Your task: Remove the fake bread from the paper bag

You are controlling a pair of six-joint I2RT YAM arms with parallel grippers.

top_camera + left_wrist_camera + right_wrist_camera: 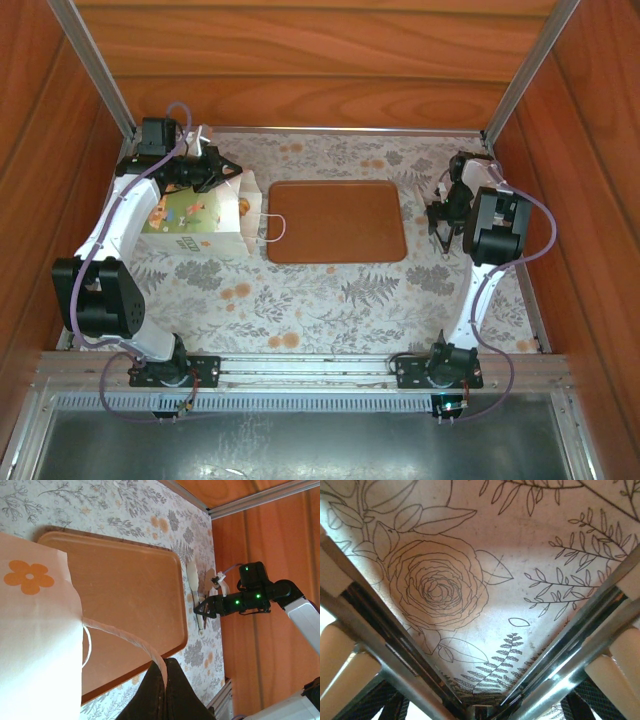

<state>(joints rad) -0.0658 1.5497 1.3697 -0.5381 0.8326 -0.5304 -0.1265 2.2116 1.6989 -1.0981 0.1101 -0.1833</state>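
Paper bag [195, 215]: one, I've got left claw [161, 672] clamped on it
Right claw [440, 225]: spread wide, holding nothing
Board [335, 222]: one, brown
Surface [330, 300]: floral cloth
Walls [300, 50]: wood

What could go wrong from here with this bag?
The left gripper is shut on just the thin cord handle; pulling could tip or drag the paper bag. The open right gripper sits across the board, too far to steady the bag.
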